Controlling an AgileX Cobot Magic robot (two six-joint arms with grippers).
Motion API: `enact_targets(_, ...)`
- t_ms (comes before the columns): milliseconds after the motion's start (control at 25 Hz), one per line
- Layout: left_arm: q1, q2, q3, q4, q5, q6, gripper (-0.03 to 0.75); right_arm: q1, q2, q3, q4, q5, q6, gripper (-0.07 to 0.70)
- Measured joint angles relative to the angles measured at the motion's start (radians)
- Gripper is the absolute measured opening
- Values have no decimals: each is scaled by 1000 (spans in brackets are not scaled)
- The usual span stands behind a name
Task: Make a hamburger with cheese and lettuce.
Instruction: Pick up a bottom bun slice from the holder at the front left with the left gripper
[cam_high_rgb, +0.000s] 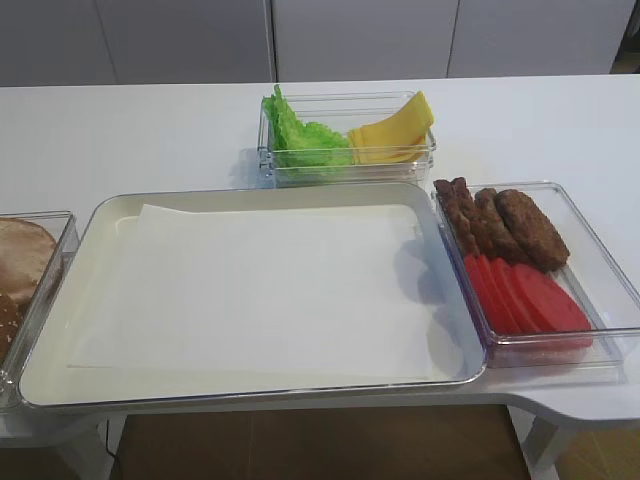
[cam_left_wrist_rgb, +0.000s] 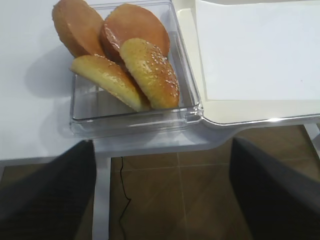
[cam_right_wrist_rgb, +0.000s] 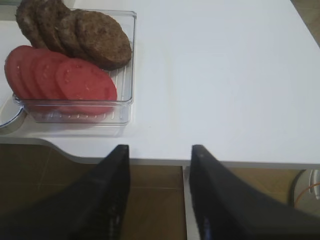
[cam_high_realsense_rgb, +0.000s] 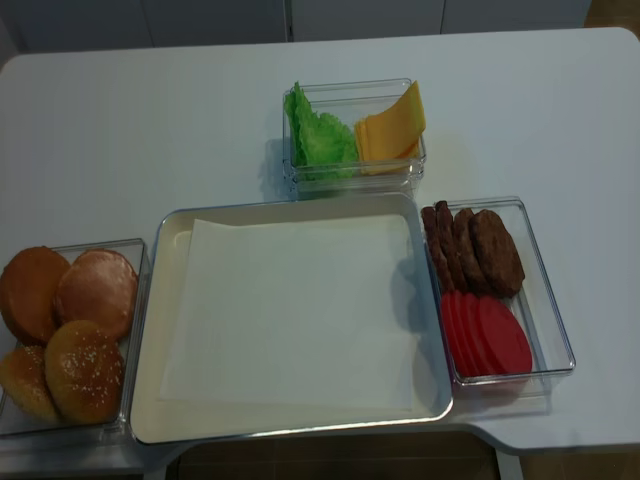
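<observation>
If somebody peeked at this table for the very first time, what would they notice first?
Probably the big tray in the middle, with only a white paper sheet on it. Next come the bright colours: green lettuce beside yellow cheese in the clear box behind the tray, and red slices in front of brown patties in the box on the right. Golden buns fill the box on the left.

Two black fingers per hand, seen only in the wrist views. Right hand (cam_right_wrist_rgb: 157, 195): matte, wedge-shaped, tapering toward blunt tips, faintly textured inner faces. Left hand (cam_left_wrist_rgb: 162, 192): dark grey-black, blurred, filling the lower corners of the frame.
</observation>
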Motion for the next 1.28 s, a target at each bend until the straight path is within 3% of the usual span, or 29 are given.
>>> enact_targets(720, 0, 0, 0, -2, -2, 0, 601, 0, 0, 0, 0, 0, 0, 119)
enact_targets(1040, 0, 21, -67, -58, -96, 2, 587, 0, 0, 0, 0, 0, 0, 34)
enact_targets(1160, 0, 120, -118, -54, -118, 2, 586, 0, 0, 0, 0, 0, 0, 23)
enact_targets(1280, 0, 294, -194, -39, -176, -64, 585, 0, 0, 0, 0, 0, 0, 20)
